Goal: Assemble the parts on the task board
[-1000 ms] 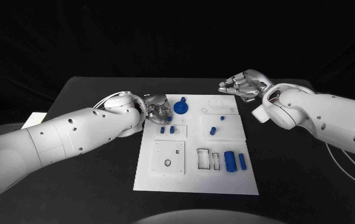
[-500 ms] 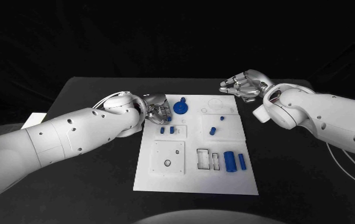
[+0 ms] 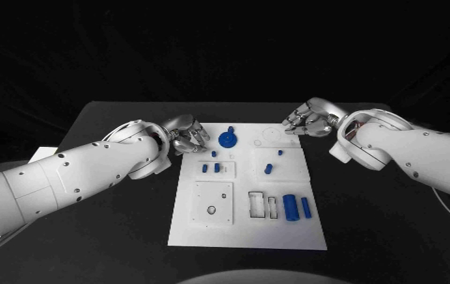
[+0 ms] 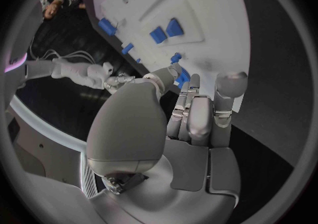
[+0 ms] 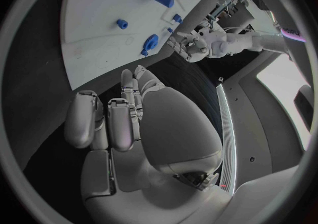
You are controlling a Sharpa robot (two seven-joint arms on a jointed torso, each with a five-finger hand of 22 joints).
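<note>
The white board [image 3: 248, 186] lies in the middle of the black table [image 3: 112, 121]; the left hand [image 3: 186, 137] hovers just beside the board's far left edge, fingers curled in together and holding nothing; the right hand [image 3: 307, 117] hangs just off the board's far right corner, fingers likewise curled in on nothing. A blue round part with a knob [image 3: 228, 138] stands on the board near the left hand; two small blue pegs [image 3: 211, 166] sit nearer on the board; two larger blue cylinders [image 3: 297, 206] lie toward the board's near right side.
</note>
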